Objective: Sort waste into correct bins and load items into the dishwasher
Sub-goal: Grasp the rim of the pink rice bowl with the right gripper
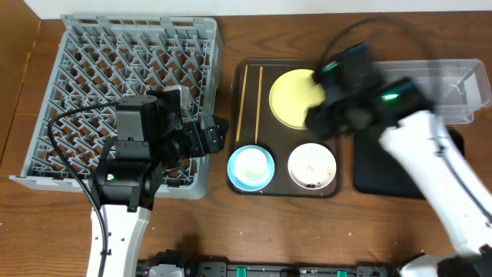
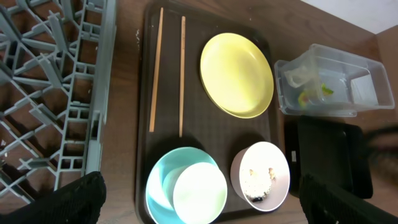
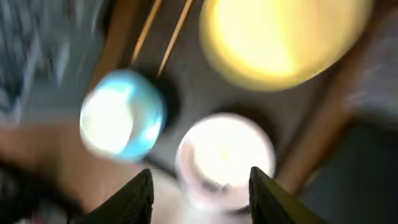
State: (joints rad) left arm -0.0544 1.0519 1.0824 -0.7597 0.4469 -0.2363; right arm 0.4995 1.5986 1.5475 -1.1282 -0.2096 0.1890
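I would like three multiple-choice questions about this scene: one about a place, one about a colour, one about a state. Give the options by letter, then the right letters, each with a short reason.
1. Where do the chopsticks lie?
A. on the floor
B. on the brown tray, left of the yellow plate
C. in a drawer

2. What colour is the bowl that holds the white cup?
A. light blue
B. red
C. black

3. In what state is the white bowl?
A. empty
B. upside down
C. upright, with white food scraps in it

Answers:
1 B, since both sticks rest on the tray beside the plate.
2 A, since a blue rim shows around the cup.
3 C, since the scraps lie inside its open top.
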